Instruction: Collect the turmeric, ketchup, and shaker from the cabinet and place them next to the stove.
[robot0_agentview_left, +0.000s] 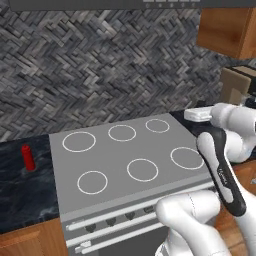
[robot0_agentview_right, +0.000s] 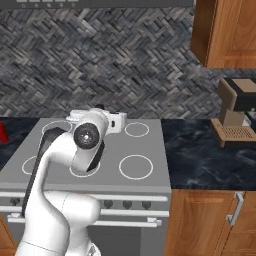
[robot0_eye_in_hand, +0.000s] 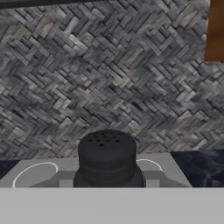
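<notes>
The dark shaker (robot0_eye_in_hand: 107, 157), with a perforated rounded top, stands upright right in front of the hand camera, and my gripper (robot0_eye_in_hand: 108, 183) is shut on it. The hand is held above the front part of the stove (robot0_agentview_left: 125, 150), facing the back wall. White burner rings mark the grey cooktop (robot0_agentview_right: 150, 150). The red ketchup (robot0_agentview_left: 27, 157) stands upright on the dark counter left of the stove, and its red edge shows at the far left (robot0_agentview_right: 2, 133). The orange-brown cabinet (robot0_agentview_left: 227, 30) hangs at the upper right (robot0_agentview_right: 225, 32). The turmeric is out of view.
A brown and black coffee machine (robot0_agentview_right: 235, 112) stands on the dark marble counter (robot0_agentview_right: 200, 155) right of the stove. The herringbone-tiled wall (robot0_agentview_left: 100, 65) runs behind everything. Oven knobs and wooden base cupboards (robot0_agentview_right: 210, 225) lie below the counter edge.
</notes>
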